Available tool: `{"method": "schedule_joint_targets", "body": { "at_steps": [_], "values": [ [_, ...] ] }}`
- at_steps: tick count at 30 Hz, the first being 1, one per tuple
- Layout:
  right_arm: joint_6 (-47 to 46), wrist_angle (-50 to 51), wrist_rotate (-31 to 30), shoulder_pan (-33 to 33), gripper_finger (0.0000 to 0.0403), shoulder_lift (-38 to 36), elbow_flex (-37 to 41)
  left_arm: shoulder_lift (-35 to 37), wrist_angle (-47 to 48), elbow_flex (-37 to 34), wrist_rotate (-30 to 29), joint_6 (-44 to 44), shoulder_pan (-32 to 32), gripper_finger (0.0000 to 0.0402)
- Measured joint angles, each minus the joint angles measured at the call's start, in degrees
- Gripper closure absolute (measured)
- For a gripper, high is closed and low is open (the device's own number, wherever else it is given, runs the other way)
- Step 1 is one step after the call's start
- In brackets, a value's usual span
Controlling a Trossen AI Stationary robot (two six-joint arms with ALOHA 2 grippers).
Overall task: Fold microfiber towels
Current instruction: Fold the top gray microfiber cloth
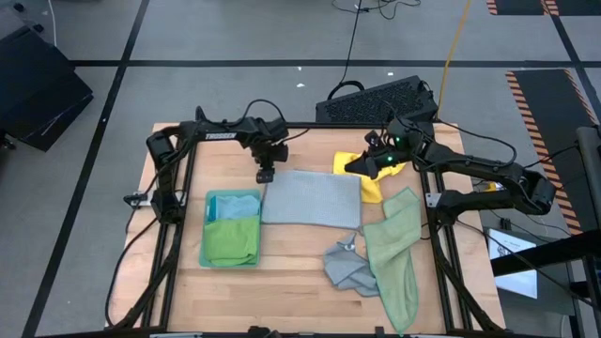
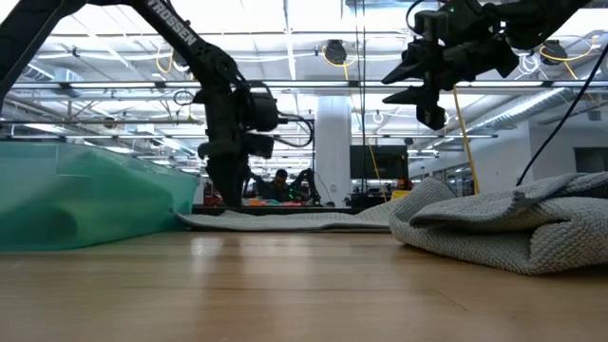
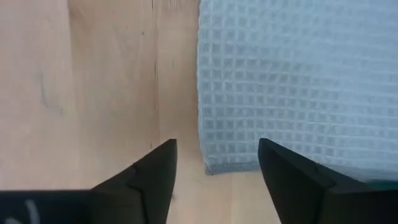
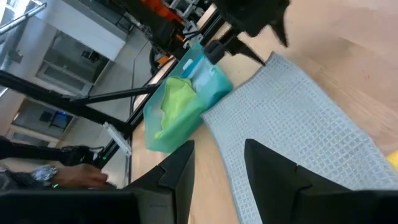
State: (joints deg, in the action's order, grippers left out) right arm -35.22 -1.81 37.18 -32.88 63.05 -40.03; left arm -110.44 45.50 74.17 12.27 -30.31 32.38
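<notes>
A grey-blue waffle towel (image 1: 312, 197) lies spread flat at the table's middle. My left gripper (image 1: 266, 175) is open and low at the towel's far left corner (image 3: 211, 163), which lies between its fingers (image 3: 217, 163). My right gripper (image 1: 359, 165) is open and empty. It is raised above the towel's far right corner, beside a yellow towel (image 1: 372, 175), and shows high up in the low view (image 2: 423, 81). A sage green towel (image 1: 394, 253) and a crumpled grey towel (image 1: 346, 268) lie at the right. My left gripper points down with its open fingers on either side of the towel's far left corner (image 3: 211, 163). One finger (image 3: 292, 177) is over the cloth and one (image 3: 152, 177) over the bare wood. I cannot tell whether they touch the towel, which lies flat.
A teal bin of folded towels, light blue and bright green (image 1: 232, 228), lies at the left of the spread towel. A black keyboard-like panel (image 1: 376, 99) lies beyond the table's far edge. Bare wood (image 1: 282, 268) shows at the near middle.
</notes>
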Motion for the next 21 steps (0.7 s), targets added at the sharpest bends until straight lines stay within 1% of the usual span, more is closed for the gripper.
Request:
{"method": "schedule_joint_targets", "body": {
  "at_steps": [3,6,8,10,12,13,15,17,19,21],
  "values": [
    [0.2,0.1,0.6,-0.1,0.0269,0.0,0.0,-2.0,0.5,0.0,0.0,1.1,0.0,0.0186],
    [0.4,0.2,0.6,-0.1,0.0269,0.0,0.0,-3.1,1.0,0.2,-0.4,2.0,-0.1,0.0228],
    [0.6,0.1,0.6,-0.1,0.0269,0.0,0.0,-3.2,0.9,0.2,-1.0,2.6,-0.4,0.0269],
    [0.6,-0.2,0.4,-0.1,0.0269,0.3,0.0,-3.0,0.6,0.2,-1.3,3.6,-0.7,0.032],
    [0.5,-0.2,-0.5,-0.1,0.0269,1.4,-0.1,-2.0,1.4,0.0,-0.4,4.6,-1.3,0.0373],
    [0.3,-0.1,-1.3,-0.1,0.0269,2.0,-0.1,-1.4,2.4,0.0,0.0,5.8,-1.6,0.0385],
    [0.2,-0.2,-2.7,-0.1,0.0269,3.9,-0.6,0.2,4.2,0.9,0.2,7.7,-2.5,0.0388],
    [2.1,-0.6,-2.8,-0.1,0.0269,7.1,-2.6,2.6,6.1,1.8,-0.3,8.3,-3.6,0.0387],
    [6.2,-1.1,-2.5,0.0,0.0268,11.0,-5.2,4.9,6.3,2.4,-0.7,8.8,-5.3,0.0391],
    [12.2,-6.2,-0.5,0.4,0.0267,15.5,-7.3,6.7,6.3,3.4,-0.6,11.2,-7.2,0.0395]
  ]
}}
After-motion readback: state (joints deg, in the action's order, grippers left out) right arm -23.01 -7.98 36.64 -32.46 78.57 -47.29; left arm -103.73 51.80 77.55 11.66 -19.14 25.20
